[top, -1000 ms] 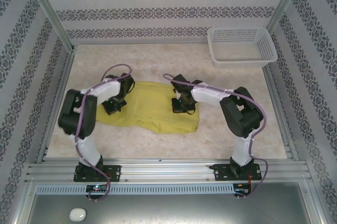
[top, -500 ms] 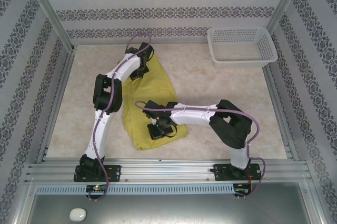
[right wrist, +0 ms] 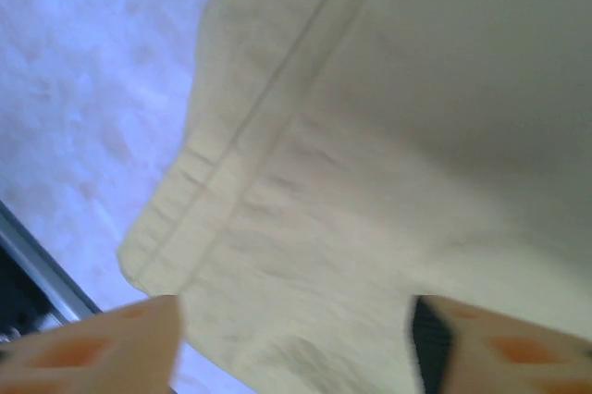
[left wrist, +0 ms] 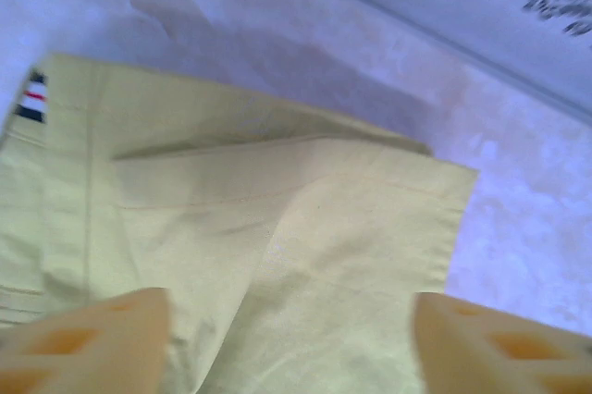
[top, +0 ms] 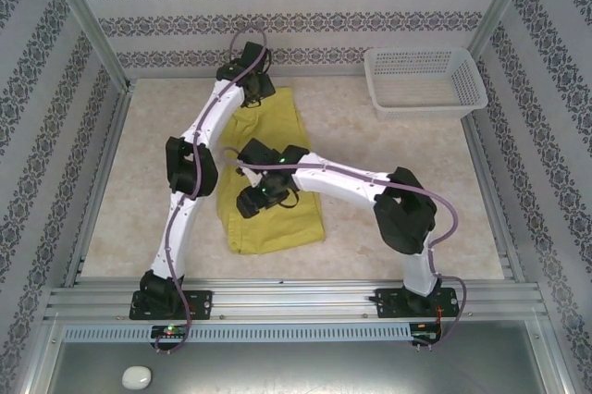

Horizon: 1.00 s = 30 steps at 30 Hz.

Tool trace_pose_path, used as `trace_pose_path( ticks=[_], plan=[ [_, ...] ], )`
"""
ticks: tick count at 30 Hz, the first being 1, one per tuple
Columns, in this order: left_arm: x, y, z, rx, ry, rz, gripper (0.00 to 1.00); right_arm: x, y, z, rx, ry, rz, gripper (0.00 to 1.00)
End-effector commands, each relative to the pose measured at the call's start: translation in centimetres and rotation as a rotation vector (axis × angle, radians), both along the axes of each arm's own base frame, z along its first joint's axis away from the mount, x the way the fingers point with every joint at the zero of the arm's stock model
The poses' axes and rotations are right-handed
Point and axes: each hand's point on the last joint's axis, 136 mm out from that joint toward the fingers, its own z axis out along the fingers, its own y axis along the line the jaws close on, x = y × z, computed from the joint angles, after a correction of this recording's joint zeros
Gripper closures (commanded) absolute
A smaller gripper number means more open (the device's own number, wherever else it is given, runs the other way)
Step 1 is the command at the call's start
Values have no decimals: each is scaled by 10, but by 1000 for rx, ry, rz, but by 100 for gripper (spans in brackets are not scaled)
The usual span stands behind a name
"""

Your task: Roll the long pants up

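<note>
While both arms are stretching out over the worktop [top: 370, 135], the long pants [top: 277, 223] are lying flat on it as one long strip, running from the far side toward the near edge, a little left of the middle. The left claw [left wrist: 291, 343] is hanging over the far end of the cloth, its pale yellow fingers [left wrist: 83, 338] standing well apart with nothing pinched between them. A small striped tag [left wrist: 34, 98] is showing at the edge of the fabric beyond them. The right arm is reaching across from its own side, and the right claw [right wrist: 296, 343] is hanging over the near half of the pants by their left edge. Its fingers [right wrist: 92, 348] are likewise spreading wide above a stitched hem, gripping nothing. Neither claw's tips are touching the cloth. A white lattice basket [top: 430, 105] is sitting in the far right corner, well apart from the garment.
</note>
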Motion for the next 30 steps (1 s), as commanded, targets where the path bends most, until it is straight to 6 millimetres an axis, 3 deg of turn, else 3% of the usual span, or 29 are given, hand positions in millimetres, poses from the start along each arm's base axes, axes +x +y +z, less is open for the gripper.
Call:
trace_pose_path(
  ticks=[1,2,4,5,6,7,10,11,14,15,16,19,22,30],
  plan=[
    [-29,32,59,44,-24,23,0,17,-47,40,-99,-235,106,17],
    [-41,34,67,42,-19,23,5,21,-60,44,-119,-269,114,16],
    [-70,34,66,5,8,23,37,27,-83,49,-139,-320,114,16],
    [-86,33,64,-19,17,24,63,31,-95,52,-147,-350,101,15],
    [-106,32,58,-43,31,28,95,33,-106,55,-149,-382,98,15],
    [-123,29,51,-66,39,25,100,33,-114,57,-155,-413,105,15],
    [-180,15,33,-160,42,19,100,25,-134,63,-189,-501,158,14],
    [-200,13,25,-177,56,31,95,20,-139,64,-196,-518,173,14],
    [-249,10,2,-213,88,87,25,4,-152,52,-206,-488,181,14],
    [-264,9,-9,-237,106,114,8,-3,-156,45,-221,-458,186,14],
    [-275,7,-14,-260,109,125,0,-9,-160,37,-238,-437,193,14],
    [-307,8,-31,-318,141,202,0,-31,-163,14,-302,-425,272,14],
    [-330,12,-35,-318,121,260,0,-50,-162,2,-353,-437,364,14],
    [-350,8,-29,-318,142,289,0,-74,-153,-17,-423,-469,490,15]
  ],
)
